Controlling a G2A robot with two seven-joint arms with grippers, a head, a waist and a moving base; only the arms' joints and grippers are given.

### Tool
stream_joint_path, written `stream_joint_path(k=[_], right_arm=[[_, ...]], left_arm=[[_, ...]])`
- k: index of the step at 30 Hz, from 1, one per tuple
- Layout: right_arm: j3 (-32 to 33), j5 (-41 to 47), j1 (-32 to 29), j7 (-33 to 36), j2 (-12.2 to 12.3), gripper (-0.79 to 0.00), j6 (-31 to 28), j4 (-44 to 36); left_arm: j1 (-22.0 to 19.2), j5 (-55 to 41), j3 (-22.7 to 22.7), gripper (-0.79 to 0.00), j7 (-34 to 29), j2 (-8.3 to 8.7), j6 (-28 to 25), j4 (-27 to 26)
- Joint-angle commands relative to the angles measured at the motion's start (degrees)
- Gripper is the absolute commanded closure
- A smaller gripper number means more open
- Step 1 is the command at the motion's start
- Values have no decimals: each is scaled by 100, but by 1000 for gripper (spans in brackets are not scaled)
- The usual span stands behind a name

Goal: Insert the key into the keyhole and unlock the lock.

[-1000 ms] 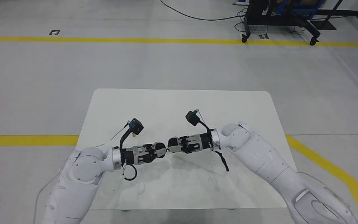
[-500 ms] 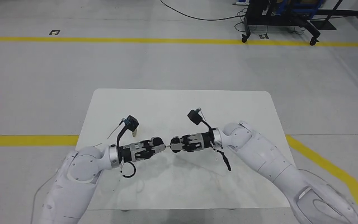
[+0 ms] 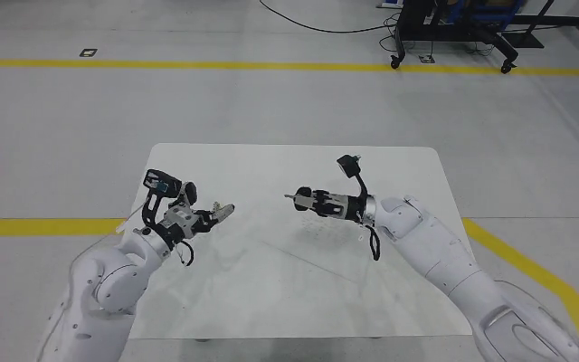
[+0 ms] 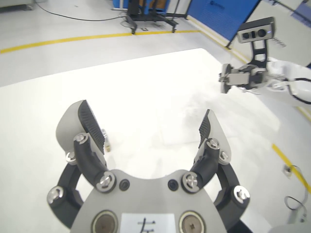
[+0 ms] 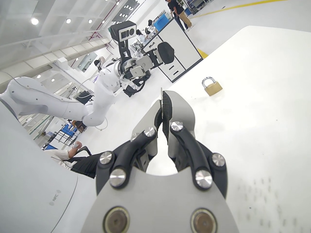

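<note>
Padlock [image 5: 211, 87] is loose on the counter [image 3: 362, 163]: brass body, steel shackle, nothing gripping it. In the left wrist view it peeks out just beside one finger [image 4: 87, 120] of the left gripper [image 4: 145, 120], mostly hidden behind that finger. Left gripper is released, jaws wide, empty, high over the counter. Left is clearly the nearer arm.

Right gripper [image 5: 163, 99] is clenched on the key [image 5: 161, 94]. Only a thin metal edge pokes past the fingertips, so my read is the blade runs forward along the gripper axis. In the top view the right gripper [image 3: 297, 197] sits near mid-counter, aimed across at the left gripper [image 3: 220, 212], the two well apart.

Relation that matters: from the right gripper the padlock lies ahead and off to one side of the key line, not on it. Shackle end points away from the right wrist camera, so the keyhole end probably faces roughly back toward the key. The keyhole itself is too small to see. Shackle looks seated; can't confirm whether it's locked.

Judgement: key is ready, lock isn't presented. Likely next need is the left gripper closing on the brass body across its flat faces and turning the keyhole end toward the right gripper. Then the blade axis has to line up with the body's long axis. Risk: a small, light lock may skid if a finger nudges it.
</note>
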Motion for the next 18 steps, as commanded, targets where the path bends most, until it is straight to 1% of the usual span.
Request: stream_joint_path(k=[1, 3, 5, 12, 13, 14, 15, 17, 18], right_arm=[[48, -106, -46, -121, -1, 0, -14, -53], [69, -153, -72, -157, 1, 0, -14, -80], [69, -153, -72, -157, 1, 0, -14, -80], [69, -153, -72, -157, 1, 0, -14, -80], [69, -153, -72, -157, 1, 0, -14, -80], [69, -153, -72, -157, 1, 0, -14, -80], [69, -153, -72, -157, 1, 0, -14, -80], [69, -153, -72, -157, 1, 0, -14, -80], [69, -153, -72, -157, 1, 0, -14, -80]], left_arm=[[68, 589, 71, -785, -5, 2, 190, 4], [11, 1221, 259, -785, 92, -10, 473, 121], [-145, 1644, 606, -785, 149, -39, 582, 361], [-711, 2267, 1278, -785, -285, -115, 747, 992], [-772, 2340, 1348, -720, -347, -125, 784, 1069], [-832, 2383, 1410, -686, -408, -137, 821, 1138], [-900, 2472, 1459, -610, -471, -147, 889, 1183], [-982, 2448, 1546, -514, -459, -175, 988, 1267], [-1024, 2443, 1575, -431, -468, -186, 1028, 1320]])
